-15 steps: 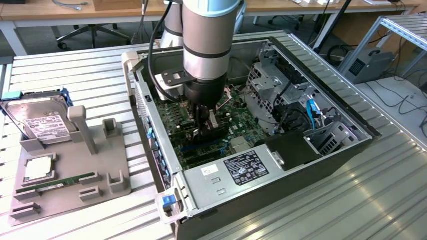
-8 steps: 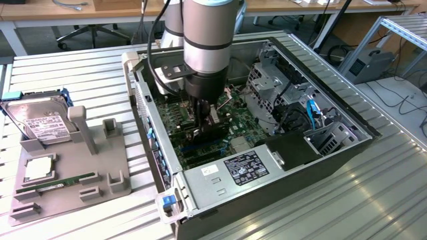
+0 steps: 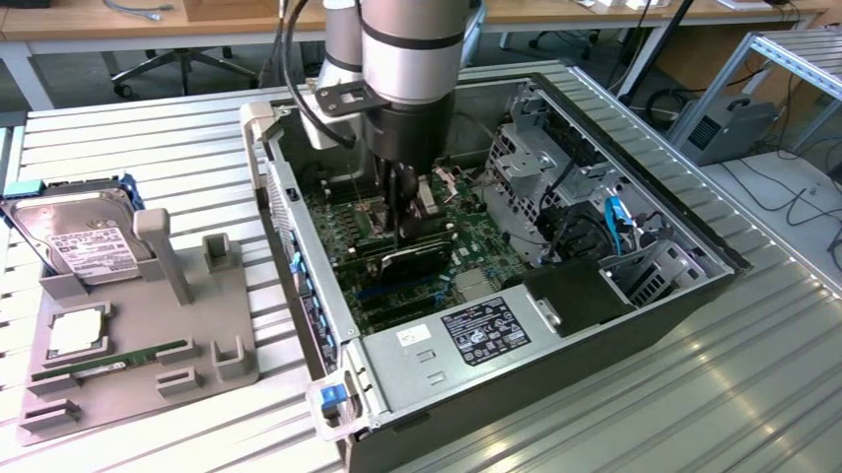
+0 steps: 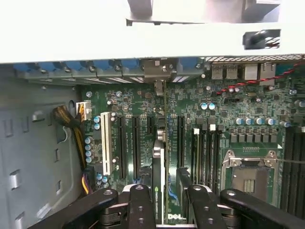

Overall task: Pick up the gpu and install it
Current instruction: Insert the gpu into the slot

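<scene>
The gpu (image 3: 410,261) stands on edge down at the motherboard (image 3: 382,222) inside the open PC case (image 3: 684,236). In the wrist view the gpu (image 4: 158,157) runs edge-on along a slot, its silver bracket against the case's rear wall. My gripper (image 3: 410,232) reaches straight down into the case right above the card. The gripper (image 4: 166,191) straddles the card's near end with its black fingers (image 4: 140,200) open. A gap shows between the card and one finger.
A grey fixture tray (image 3: 132,404) lies at the exterior view's left with a hard drive (image 3: 79,241), a CPU (image 3: 77,330) and a green RAM stick (image 3: 112,367). Inside the case are a drive cage (image 3: 526,168), the power supply (image 3: 487,330) and an empty CPU socket (image 4: 250,176).
</scene>
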